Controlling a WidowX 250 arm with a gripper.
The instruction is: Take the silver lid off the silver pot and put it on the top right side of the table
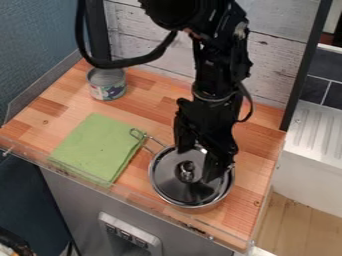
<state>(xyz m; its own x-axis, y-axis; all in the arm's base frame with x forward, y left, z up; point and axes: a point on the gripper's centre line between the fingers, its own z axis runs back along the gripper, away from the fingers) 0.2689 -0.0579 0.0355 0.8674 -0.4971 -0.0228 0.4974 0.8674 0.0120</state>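
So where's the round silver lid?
In the camera view, the lid sits on the silver pot, front right on the wooden table, beneath the black claw and right of the green cloth.

Blue textured wall (37, 45), left | whitewashed plank wall (277, 57) behind wooden surface (150, 112) | pale wood floor (287, 225), right

1. Bare tabletop (150, 111) gave passage between the tin can (107, 86) and saucepan (208, 205), and right of the pan.
2. The wire handle (154, 140) jutted toward the green cloth (99, 147).
3. The gripper (196, 162) obstructed access over the lid (172, 184); a plank wall (275, 62) closed the back.
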